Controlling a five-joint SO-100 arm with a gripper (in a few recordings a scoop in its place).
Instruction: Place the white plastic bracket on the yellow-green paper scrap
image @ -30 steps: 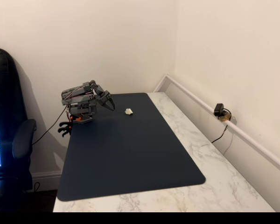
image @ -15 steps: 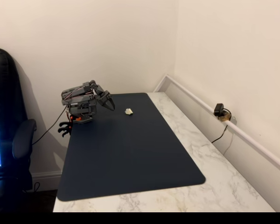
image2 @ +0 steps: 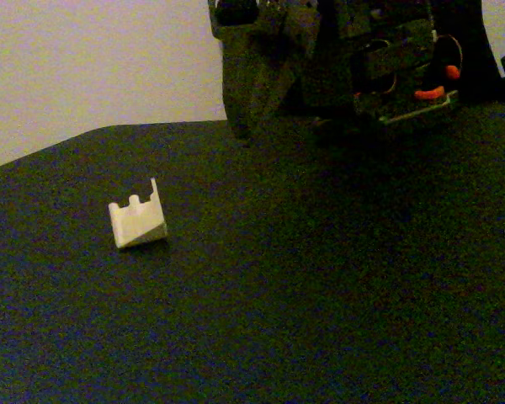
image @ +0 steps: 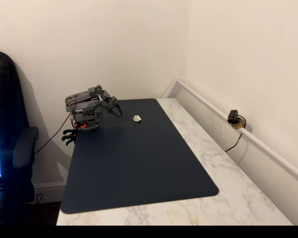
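We saw the small grey-black arm folded low at the far left corner of the dark navy rectangular desk mat (image: 139,168), which lay on a white marbled table (image: 223,168). Its two-finger gripper (image: 118,110) pointed downward over the mat's far edge, the dark fingers appearing close together at their tips, though at that size we could not tell for certain whether they were parted or closed; nothing was between them that we could make out.

The white plastic bracket (image: 137,118), a tiny off-white lumpy piece, rested on the mat near the gripper, to its right in this fixed view, and apart from it. In the low, close fixed view the bracket (image2: 137,222) stood on the mat as a small wedge with a notched upper edge, left of and nearer than the arm's dark body, with bare mat (image2: 320,320) all around it.

A small black camera (image: 233,118) with a cable sat on the white ledge along the right wall. A dark office chair (image: 12,153) stood at the left edge.
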